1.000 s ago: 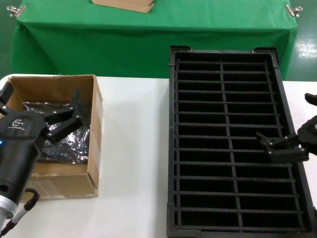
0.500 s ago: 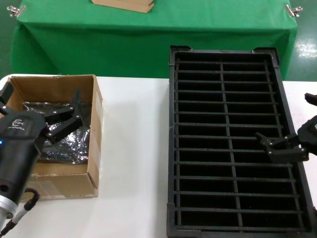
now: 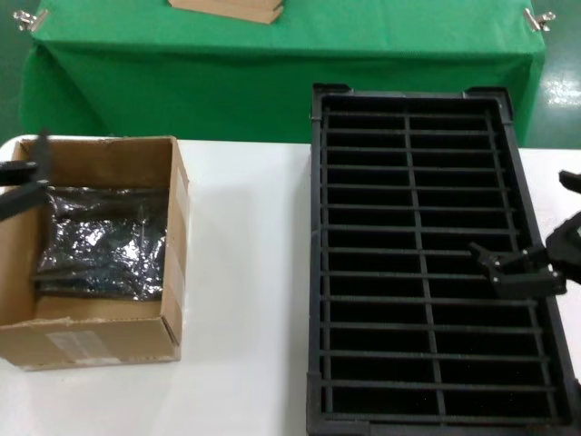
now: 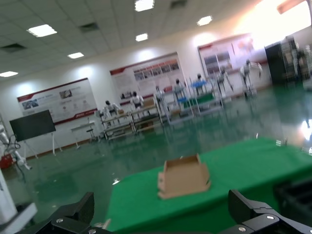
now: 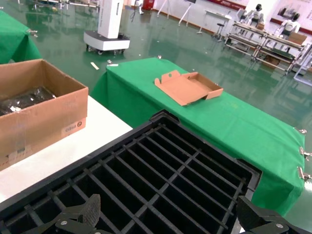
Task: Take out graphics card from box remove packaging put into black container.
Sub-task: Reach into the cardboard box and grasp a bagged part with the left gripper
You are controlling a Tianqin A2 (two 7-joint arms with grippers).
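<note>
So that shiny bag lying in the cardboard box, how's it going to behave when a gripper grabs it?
The anti-static bag looks crinkled and glossy, so it will probably crumple and may slip between fingers. It lies fairly flat in the cardboard box with dark, straight-edged shapes showing through, so something stiff likely sits inside. A pinch on loose film alone might lift the bag and let the contents sag or slide.

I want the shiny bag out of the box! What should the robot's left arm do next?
Probably bring the left gripper back down into the box; it sits open at the box's far-left edge, holding nothing, while the packaging lies inside.
</note>
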